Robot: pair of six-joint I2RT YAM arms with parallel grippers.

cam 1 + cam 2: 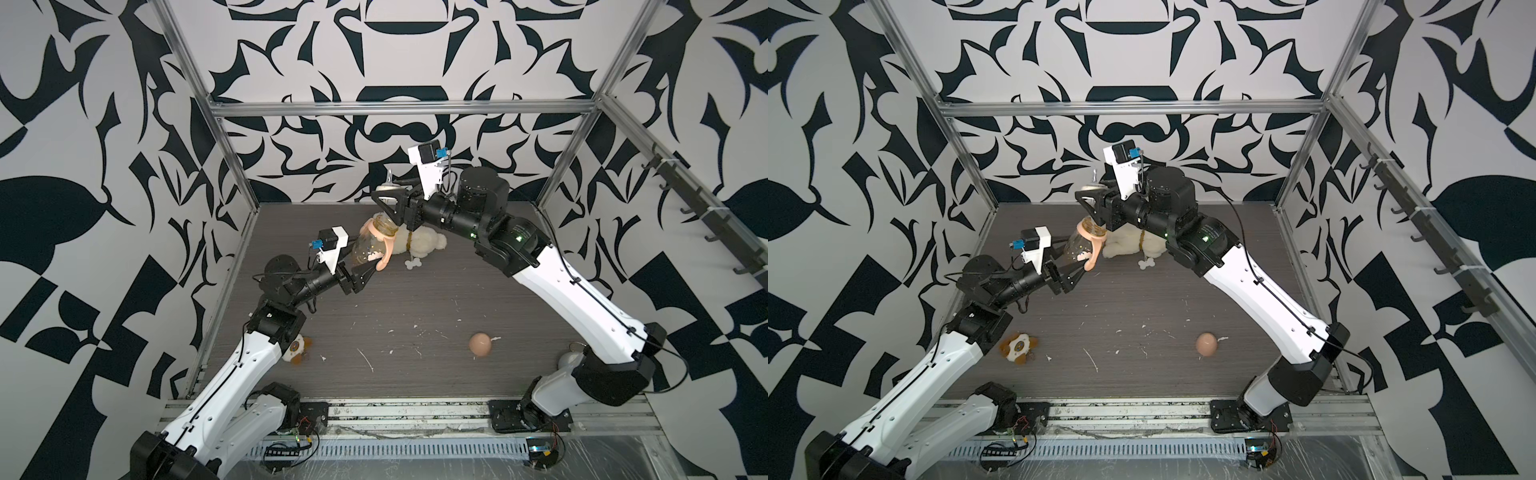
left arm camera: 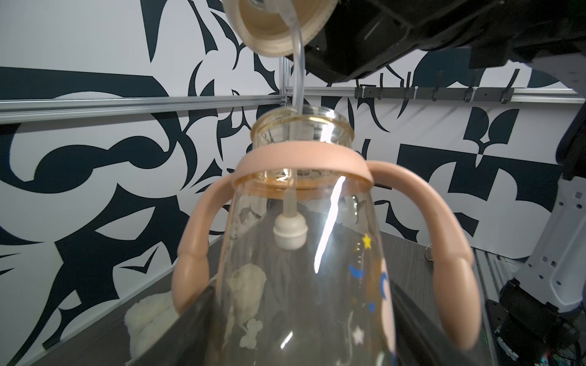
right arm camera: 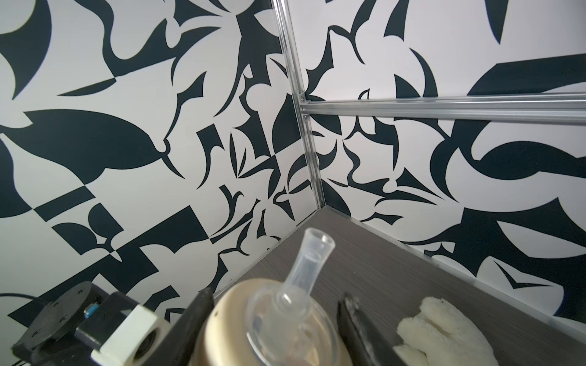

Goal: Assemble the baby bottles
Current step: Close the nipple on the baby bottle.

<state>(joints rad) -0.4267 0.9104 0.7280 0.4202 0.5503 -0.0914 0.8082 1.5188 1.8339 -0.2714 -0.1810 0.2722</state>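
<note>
Left gripper (image 1: pixel 367 269): fingers (image 2: pixel 421 329) clamped on the base of the amber bottle (image 2: pixel 301 285). Bottle is off the table (image 1: pixel 415 374), tilted, mouth toward the far side. Pink handled ring (image 2: pixel 301 161) sits around its neck. Right gripper (image 1: pixel 390 199): fingers (image 3: pixel 196 317) pinch the cream collar (image 3: pixel 222 326) just above the mouth, not seated. Straw tube (image 2: pixel 298 69) runs down through the mouth, weighted end inside. Dome cap (image 1: pixel 481 344) lies on the table, near right.
</note>
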